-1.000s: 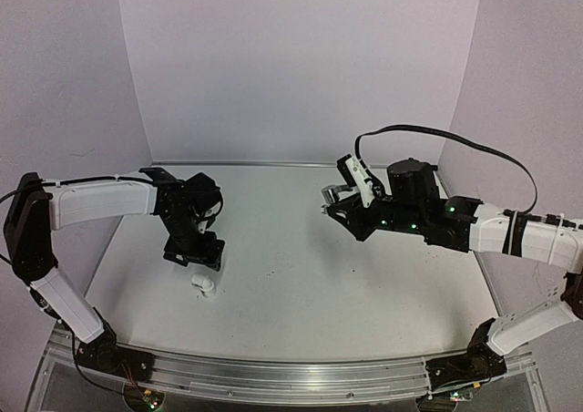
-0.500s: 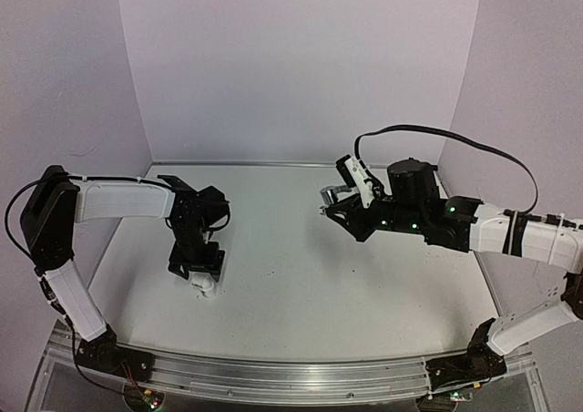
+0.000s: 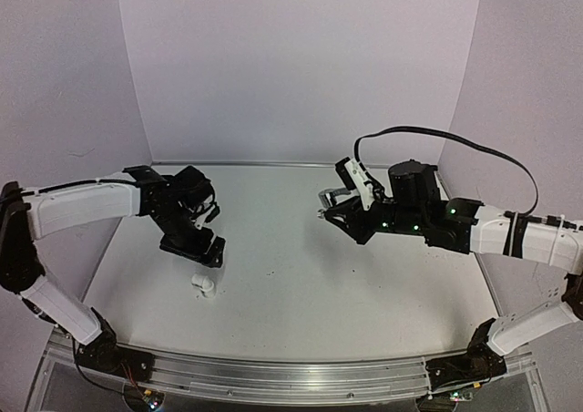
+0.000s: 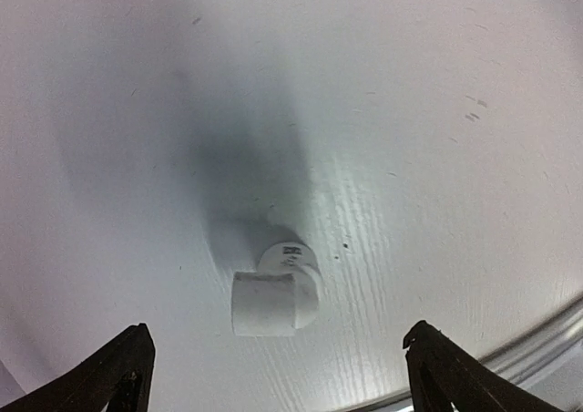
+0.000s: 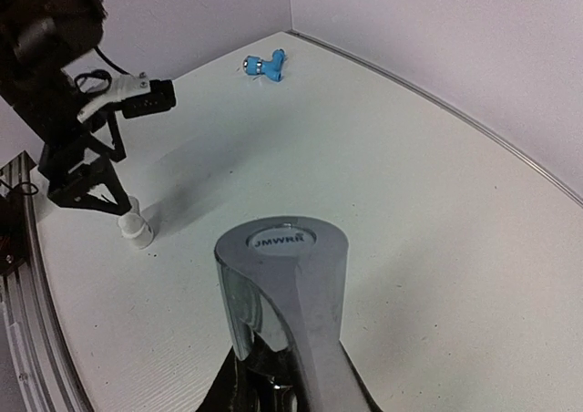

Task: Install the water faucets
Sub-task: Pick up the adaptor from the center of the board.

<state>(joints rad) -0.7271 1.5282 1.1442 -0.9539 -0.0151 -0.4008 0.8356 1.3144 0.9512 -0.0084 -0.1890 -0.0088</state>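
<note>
The silver water faucet [image 5: 287, 284] fills the right wrist view, its round cap marked JMWRR; my right gripper [image 5: 273, 396] is shut on its lower end. From above, that faucet [image 3: 330, 196] hangs over the table's middle right in the right gripper [image 3: 342, 208]. The blue water faucet [image 5: 266, 66] lies on the table near the far wall corner. My left gripper [image 4: 278, 380] is open, its two dark fingertips [image 4: 118, 375] spread wide above a white elbow pipe fitting [image 4: 273, 298]. Nothing is between them.
From above, the white fitting [image 3: 202, 285] stands on the table just in front of the left gripper [image 3: 193, 248]. Walls enclose the table at the back and on both sides. A metal rail [image 3: 273, 375] runs along the near edge.
The left gripper dipped down onto the white fitting, then rose and drew back with its jaws wider apart. The fitting stays where it was. The right arm has not moved.
</note>
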